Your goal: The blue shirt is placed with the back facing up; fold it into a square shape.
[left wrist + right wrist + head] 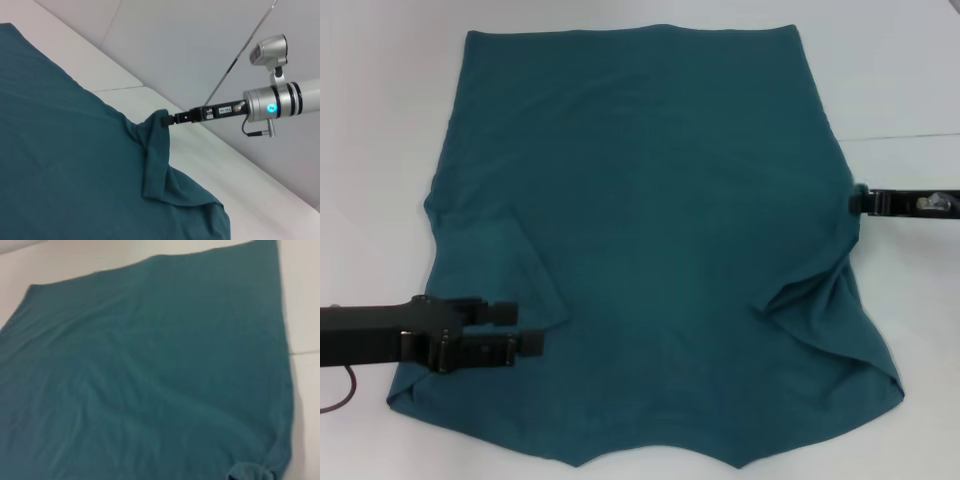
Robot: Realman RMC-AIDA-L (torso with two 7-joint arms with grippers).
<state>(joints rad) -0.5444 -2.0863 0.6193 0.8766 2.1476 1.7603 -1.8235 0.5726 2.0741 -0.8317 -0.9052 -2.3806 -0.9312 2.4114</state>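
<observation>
**Blue shirt spread out, one arm pinching its side**

You see the blue shirt [650, 230] lying flat on the white table [380, 120], plain side up. It fills most of the head view. Its near edge is fully in view just above the bottom of that picture.

Look at the right gripper [858, 201]. It sits at the shirt's right edge, about halfway along. Its tips are closing on a small bunch of cloth. In the left wrist view you can see this better: the right gripper [167, 119] pinches the cloth and lifts it a little, and a fold hangs down from the pinch. The tips themselves are mostly buried in the cloth. In the right wrist view you only see a small lump of bunched cloth at the picture's edge, not the fingers.

Now look at the left gripper [525, 328]. It reaches in low over the shirt's left sleeve. Its two fingers [502, 312] lie side by side with a wide gap between them. No cloth is caught there.
</observation>
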